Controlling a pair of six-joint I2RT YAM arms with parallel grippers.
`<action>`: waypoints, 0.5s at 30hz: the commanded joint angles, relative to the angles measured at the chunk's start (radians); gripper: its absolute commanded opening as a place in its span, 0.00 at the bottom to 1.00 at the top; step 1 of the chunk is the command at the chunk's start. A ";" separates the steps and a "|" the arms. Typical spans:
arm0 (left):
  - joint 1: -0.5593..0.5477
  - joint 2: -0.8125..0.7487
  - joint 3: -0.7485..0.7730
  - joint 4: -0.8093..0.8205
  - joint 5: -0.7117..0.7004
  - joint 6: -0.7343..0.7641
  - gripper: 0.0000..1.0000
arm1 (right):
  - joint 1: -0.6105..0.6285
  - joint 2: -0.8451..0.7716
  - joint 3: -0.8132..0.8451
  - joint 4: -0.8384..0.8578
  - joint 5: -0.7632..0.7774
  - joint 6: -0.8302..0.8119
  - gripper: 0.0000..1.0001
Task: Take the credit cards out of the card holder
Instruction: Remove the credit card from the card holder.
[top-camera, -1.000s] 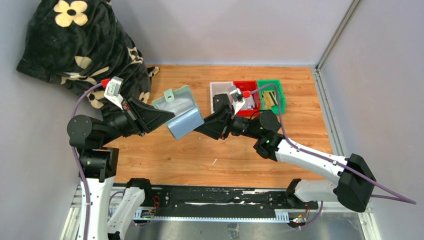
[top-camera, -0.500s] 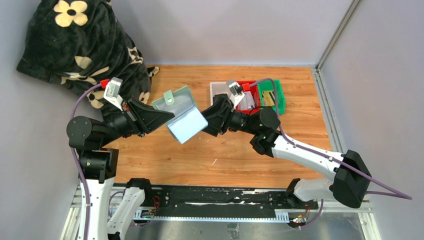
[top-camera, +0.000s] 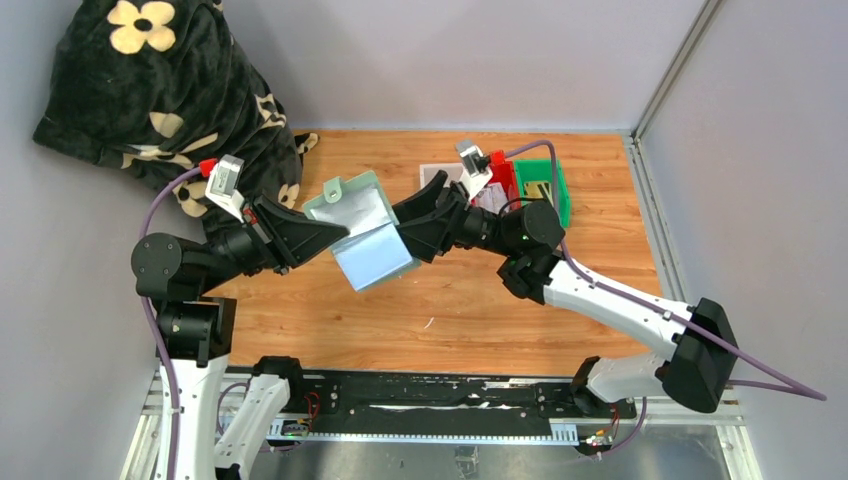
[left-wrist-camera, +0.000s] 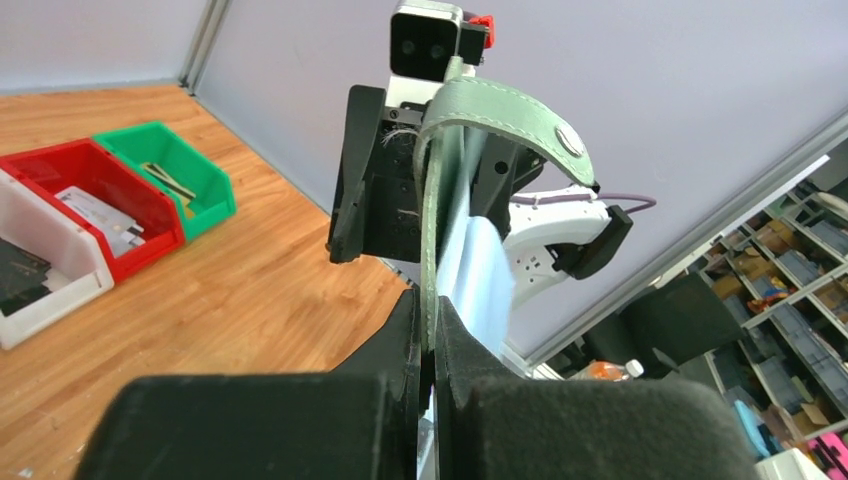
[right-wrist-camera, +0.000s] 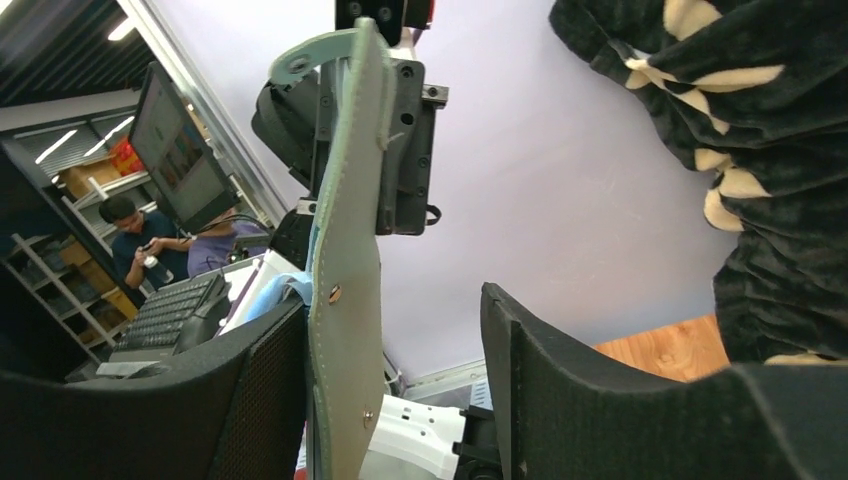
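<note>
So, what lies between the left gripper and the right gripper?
The open card holder, held in the air: the left gripper is shut on one edge, the right gripper open around the other. The top view shows it.

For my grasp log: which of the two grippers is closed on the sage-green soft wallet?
The left gripper: it pinches the edge of the sage-green soft wallet. The right gripper stands open, a wide gap beside the wallet.
</note>
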 joint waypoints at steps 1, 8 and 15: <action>-0.005 -0.005 0.009 -0.010 0.051 0.004 0.00 | 0.035 0.031 0.080 0.062 -0.051 0.002 0.63; -0.005 0.001 0.010 -0.039 0.057 0.036 0.00 | 0.050 0.061 0.109 0.108 -0.089 0.026 0.67; -0.005 -0.002 0.015 -0.031 0.067 0.028 0.00 | 0.050 0.041 0.086 0.072 -0.025 0.001 0.45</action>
